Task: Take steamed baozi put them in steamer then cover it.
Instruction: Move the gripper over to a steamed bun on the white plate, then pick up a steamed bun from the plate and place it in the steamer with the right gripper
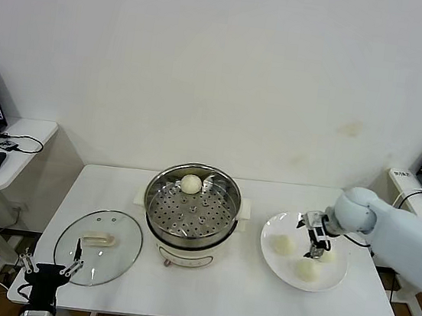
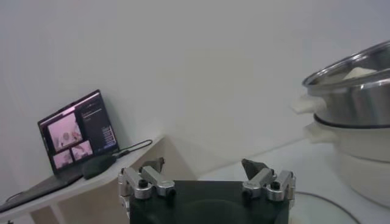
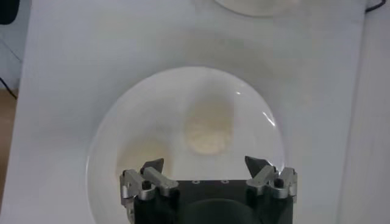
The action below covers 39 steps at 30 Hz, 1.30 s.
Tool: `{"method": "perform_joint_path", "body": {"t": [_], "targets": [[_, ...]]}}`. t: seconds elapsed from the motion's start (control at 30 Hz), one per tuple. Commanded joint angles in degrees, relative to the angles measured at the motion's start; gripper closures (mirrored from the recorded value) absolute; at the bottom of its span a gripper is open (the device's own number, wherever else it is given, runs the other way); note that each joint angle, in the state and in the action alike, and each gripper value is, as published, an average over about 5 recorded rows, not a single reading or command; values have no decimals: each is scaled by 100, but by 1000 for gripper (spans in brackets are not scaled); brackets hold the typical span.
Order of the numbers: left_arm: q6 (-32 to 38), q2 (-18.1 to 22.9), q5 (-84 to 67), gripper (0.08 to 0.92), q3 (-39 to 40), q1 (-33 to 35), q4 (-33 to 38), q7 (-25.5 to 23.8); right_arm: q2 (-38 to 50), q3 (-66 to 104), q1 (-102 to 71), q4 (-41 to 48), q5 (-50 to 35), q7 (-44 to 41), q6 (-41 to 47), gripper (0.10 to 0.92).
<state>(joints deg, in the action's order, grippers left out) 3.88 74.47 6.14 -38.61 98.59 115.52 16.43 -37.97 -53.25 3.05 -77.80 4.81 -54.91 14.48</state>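
Directly beneath right hand [image 1: 316, 240]: plated baozi [image 3: 208, 133].

steamer [image 1: 191, 216] mid-table with 1 baozi [image 1: 191, 184] inside, cover [image 1: 98, 246] left, plate [image 1: 334, 281] with 3 baozi [image 1: 283, 244] right

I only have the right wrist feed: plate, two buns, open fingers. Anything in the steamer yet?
Observer: Yes. The head view shows one baozi on the perforated tray at the back of the steamer.
Operator: How many are left on the plate?
Observer: Three on the plate; the right gripper hangs over them.
Operator: Where's the cover?
Observer: The cover lies flat on the table left of the steamer.
Operator: And the left arm?
Observer: The left gripper sits open at the table's near-left edge, beside the cover.
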Motion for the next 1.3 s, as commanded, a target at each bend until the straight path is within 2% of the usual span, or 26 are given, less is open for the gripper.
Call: {"method": "perform_joint_path", "body": {"t": [0.03, 0.4, 0.73, 0.9, 1.13, 1.3], "targets": [[6, 0, -4, 177, -29, -1, -9, 5, -533, 414, -553, 607, 205, 32, -36, 203], [22, 15, -16, 177, -39, -74, -100, 20, -868, 540, -652, 1045, 436, 118, -161, 205], [31, 27, -21, 177, -25, -93, -110, 31, -949, 612, -681, 1187, 495, 86, -130, 363], [35, 40, -19, 177, -21, -83, -96, 34, -941, 603, -620, 1108, 462, 6, -153, 407], [32, 28, -17, 177, -27, -65, -43, 33, -412, 209, 262, 397, -111, -285, 34, 421], [25, 21, -34, 177, -29, -86, -11, 30, 25, -490, 1449, -244, -1048, -357, 484, 416]]}}
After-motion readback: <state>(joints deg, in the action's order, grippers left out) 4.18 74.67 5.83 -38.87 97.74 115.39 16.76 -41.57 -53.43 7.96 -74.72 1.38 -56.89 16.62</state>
